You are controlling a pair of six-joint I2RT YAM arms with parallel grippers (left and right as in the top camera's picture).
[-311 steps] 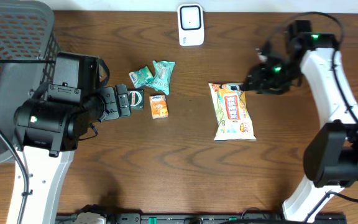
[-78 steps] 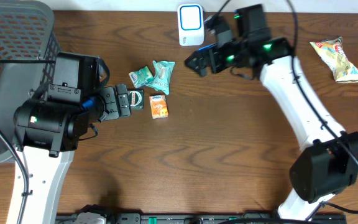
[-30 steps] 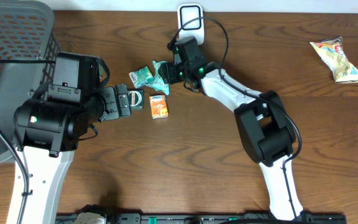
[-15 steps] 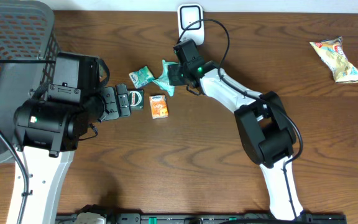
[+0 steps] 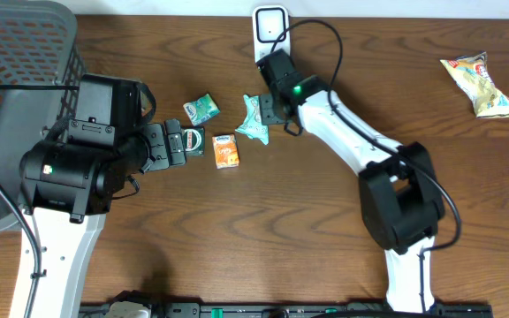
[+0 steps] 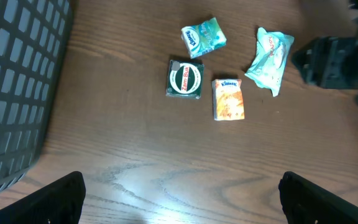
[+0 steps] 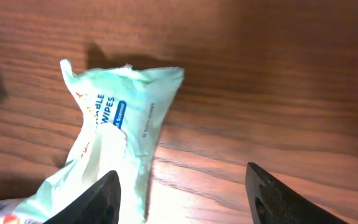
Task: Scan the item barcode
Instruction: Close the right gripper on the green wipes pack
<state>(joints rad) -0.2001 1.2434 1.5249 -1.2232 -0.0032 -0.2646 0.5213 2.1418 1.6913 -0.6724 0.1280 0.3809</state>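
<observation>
A pale green wipes packet [image 5: 254, 122] lies crumpled on the wooden table, below the white barcode scanner [image 5: 270, 26] at the back edge. My right gripper [image 5: 269, 108] sits just right of it. In the right wrist view the packet [image 7: 114, 118] lies against and behind the left finger [image 7: 101, 199], and bare table shows across the wide gap of the right gripper [image 7: 182, 177], so it is open. No barcode shows on the packet. My left gripper [image 6: 180, 180] is wide open over bare wood, well short of the packet [image 6: 269, 53].
A small teal packet [image 5: 201, 108], a dark green box [image 5: 190, 140] and an orange box [image 5: 226, 151] lie left of the wipes. A snack bag [image 5: 477, 81] lies at the far right. A grey mesh basket [image 5: 16, 88] fills the left edge.
The wipes packet has shifted right and slightly toward the front along with my right gripper, turning as it went. The left arm has not moved.
</observation>
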